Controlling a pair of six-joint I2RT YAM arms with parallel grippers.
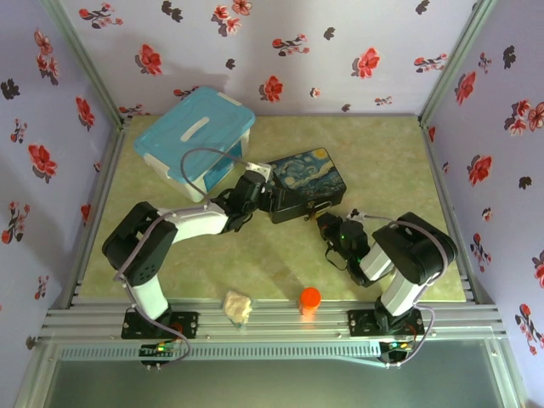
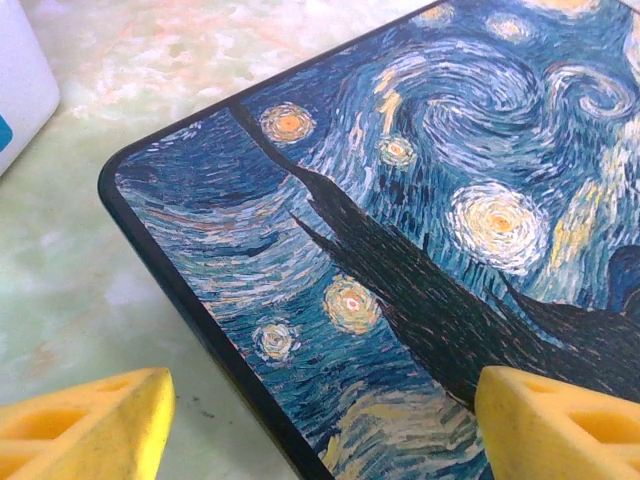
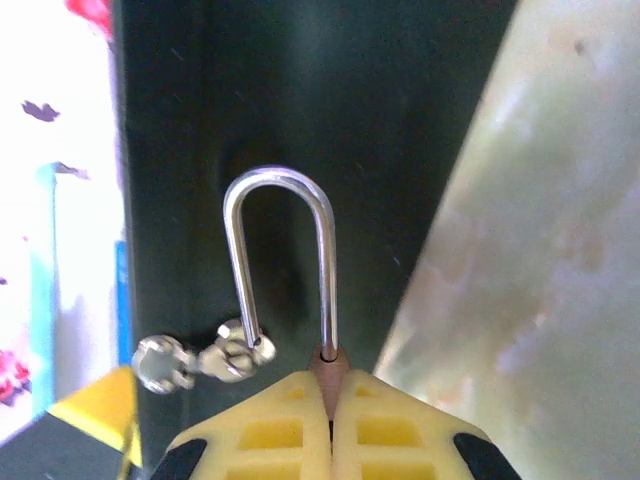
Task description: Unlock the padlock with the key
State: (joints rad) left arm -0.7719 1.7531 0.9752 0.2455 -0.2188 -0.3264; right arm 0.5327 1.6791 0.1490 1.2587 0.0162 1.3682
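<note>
My right gripper (image 3: 331, 388) is shut on the padlock: a sliver of its brass body (image 3: 330, 364) shows between the yellow fingers. Its silver shackle (image 3: 279, 177) stands up against the dark side of the painted box (image 1: 310, 182). One leg enters the body. The other leg ends free beside the box's small silver hasp fitting (image 3: 190, 361). My left gripper (image 2: 320, 440) is open at the box's left corner, one finger (image 2: 90, 425) over the table and the other (image 2: 560, 430) over the painted lid (image 2: 420, 220). The key is out of view.
A blue-lidded white bin (image 1: 195, 140) stands at the back left, close behind the left arm. An orange round cap (image 1: 310, 299) and a pale crumpled scrap (image 1: 238, 307) lie at the near edge. Flowered walls enclose the green table (image 1: 399, 161).
</note>
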